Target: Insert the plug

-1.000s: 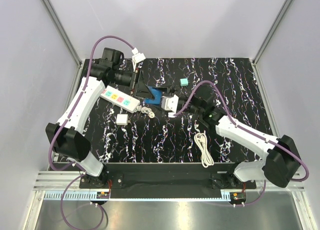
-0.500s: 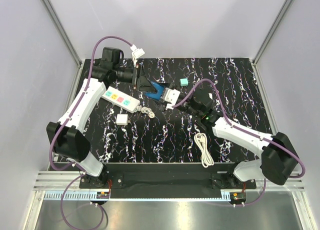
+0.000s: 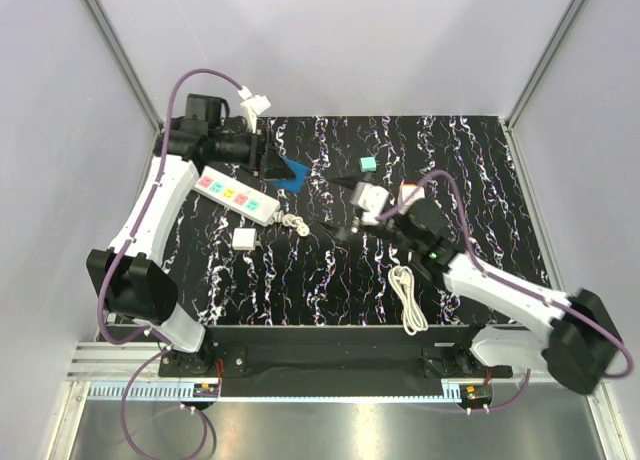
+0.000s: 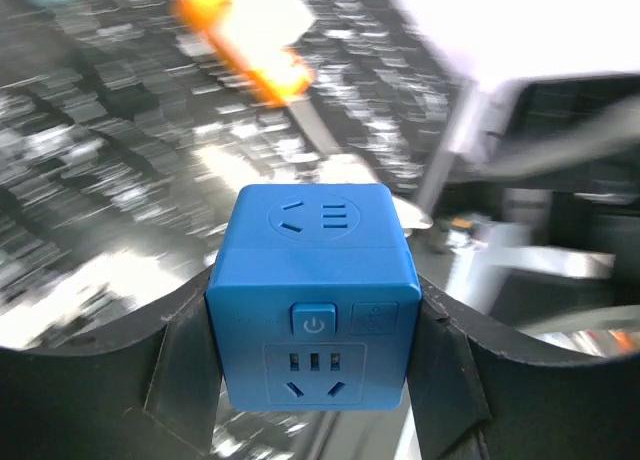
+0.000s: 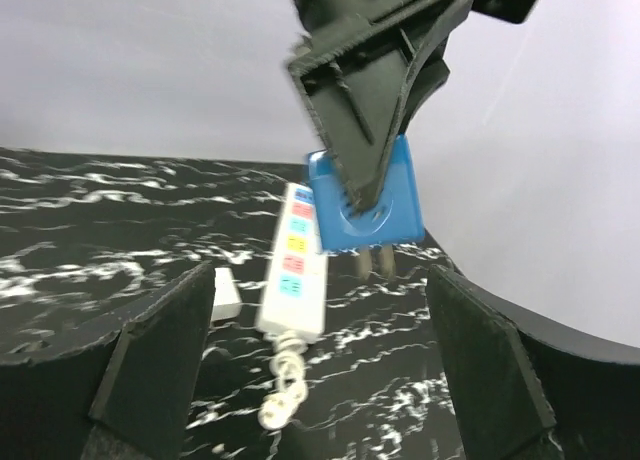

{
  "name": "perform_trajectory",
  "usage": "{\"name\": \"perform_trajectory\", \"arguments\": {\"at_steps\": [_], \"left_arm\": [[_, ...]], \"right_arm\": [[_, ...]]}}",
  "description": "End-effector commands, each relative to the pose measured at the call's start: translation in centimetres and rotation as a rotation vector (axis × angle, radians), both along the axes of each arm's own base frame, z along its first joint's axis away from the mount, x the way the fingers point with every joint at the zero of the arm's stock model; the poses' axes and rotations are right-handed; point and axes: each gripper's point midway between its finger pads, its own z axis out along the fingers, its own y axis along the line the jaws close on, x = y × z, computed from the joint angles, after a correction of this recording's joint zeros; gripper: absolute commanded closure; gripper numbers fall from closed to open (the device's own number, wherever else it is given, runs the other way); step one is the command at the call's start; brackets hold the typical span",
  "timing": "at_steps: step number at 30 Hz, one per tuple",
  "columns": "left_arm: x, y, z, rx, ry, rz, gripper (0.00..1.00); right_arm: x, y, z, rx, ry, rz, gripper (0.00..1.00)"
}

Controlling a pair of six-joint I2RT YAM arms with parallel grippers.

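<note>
While the left tool clamps a blue cube adapter, the right tool gapes wide and empty.

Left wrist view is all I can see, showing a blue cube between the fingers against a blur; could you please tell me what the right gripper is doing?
Observer: The right gripper is open, with nothing between its fingers.
Operator: Thank you. Does the blue cube have pins underneath?
Observer: Yes, metal pins stick out of its underside, clear of the table.
Operator: Is a power strip anywhere near?
Observer: A white strip with coloured sockets lies flat on the table, right beside the left gripper.
</note>
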Motion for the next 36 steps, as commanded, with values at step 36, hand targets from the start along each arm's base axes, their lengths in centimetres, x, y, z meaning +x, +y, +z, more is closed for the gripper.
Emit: {"name": "perform_trajectory", "arguments": {"at_steps": [36], "left_arm": [[13.7,20.9,-17.4,0.871,0.062,0.197,1.00]], "right_arm": [[-6.1,-7.0,-2.1,0.288,0.321,-0.021,0.03]]}}
